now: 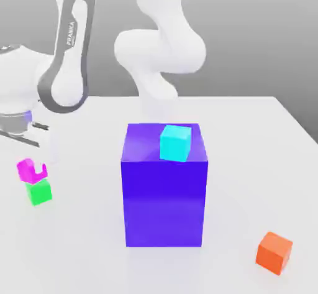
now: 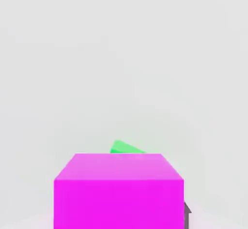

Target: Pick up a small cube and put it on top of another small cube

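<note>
The small magenta-pink cube point(image 1: 25, 171) hangs at the exterior view's left, with my gripper point(image 1: 33, 169) shut on it. A pale finger point(image 1: 39, 168) covers part of its side. Directly under it, shifted slightly toward the exterior view's right, sits the small green cube point(image 1: 40, 192) on the white table. The two cubes look very close or touching; I cannot tell which. In the hand view the magenta cube point(image 2: 118, 190) is large between the jaws. A sliver of the green cube point(image 2: 125, 148) peeks out beyond it, and a dark fingertip point(image 2: 187, 214) shows at its side.
A big blue-purple block point(image 1: 164, 190) stands mid-table with a cyan cube point(image 1: 175, 142) on its top. An orange cube point(image 1: 274, 252) lies near the front at the exterior view's right. The arm's white links rise behind the block.
</note>
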You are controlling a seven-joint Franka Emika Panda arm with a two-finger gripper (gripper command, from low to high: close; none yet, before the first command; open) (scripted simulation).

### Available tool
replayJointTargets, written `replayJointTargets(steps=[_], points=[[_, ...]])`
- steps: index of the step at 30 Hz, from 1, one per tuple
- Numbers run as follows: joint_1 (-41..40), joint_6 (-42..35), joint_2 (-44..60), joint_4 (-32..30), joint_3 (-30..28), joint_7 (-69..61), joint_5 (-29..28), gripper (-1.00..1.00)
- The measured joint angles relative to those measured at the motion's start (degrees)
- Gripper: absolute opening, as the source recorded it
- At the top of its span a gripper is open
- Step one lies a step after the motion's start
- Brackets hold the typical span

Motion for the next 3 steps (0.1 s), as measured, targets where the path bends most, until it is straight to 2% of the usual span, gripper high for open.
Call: replayJointTargets(steps=[2,3], points=[[-1.32,1.71,2.11,-0.08,2.01,-2.46,3.49,-1.0],[-1.69,2.19,2.7,-0.1,2.58,-3.15,4.47,1.0]])
